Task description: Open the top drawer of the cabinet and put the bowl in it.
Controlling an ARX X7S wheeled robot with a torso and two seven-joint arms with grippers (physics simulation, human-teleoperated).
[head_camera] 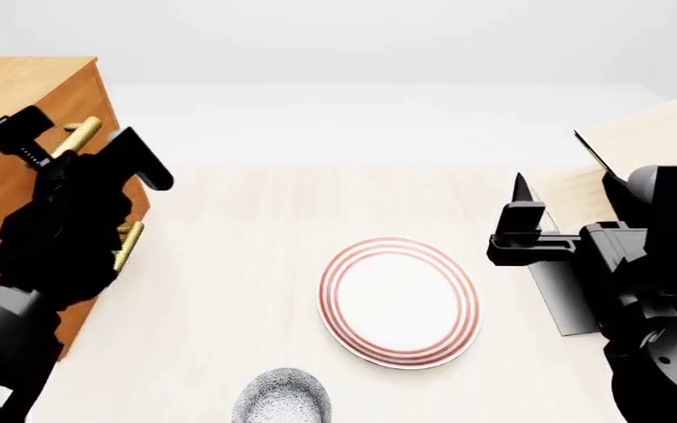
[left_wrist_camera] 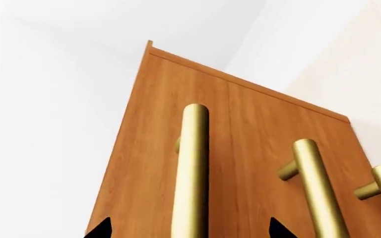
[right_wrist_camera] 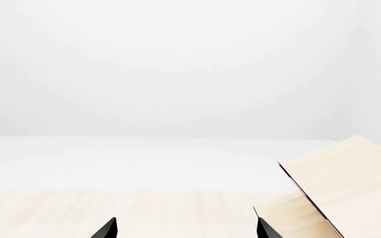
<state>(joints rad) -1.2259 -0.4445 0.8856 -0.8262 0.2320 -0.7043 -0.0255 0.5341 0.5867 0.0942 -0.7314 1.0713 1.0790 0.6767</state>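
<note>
- Left gripper (head_camera: 80, 141) had its fingers spread wide on either side of the top drawer's brass handle (left_wrist_camera: 192, 168), not yet closed on it.
- Cabinet (head_camera: 10, 115) stood at the table's left edge.
- Bowl (head_camera: 282, 398) sat near the front edge, just beside the plate (head_camera: 400, 300), well apart from both grippers.
- Right gripper (head_camera: 562, 176) hung open beside the pale rack (head_camera: 656, 132).

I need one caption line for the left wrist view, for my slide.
Left gripper open, its fingertips either side of the top drawer's brass bar handle on the orange-brown cabinet.
</note>
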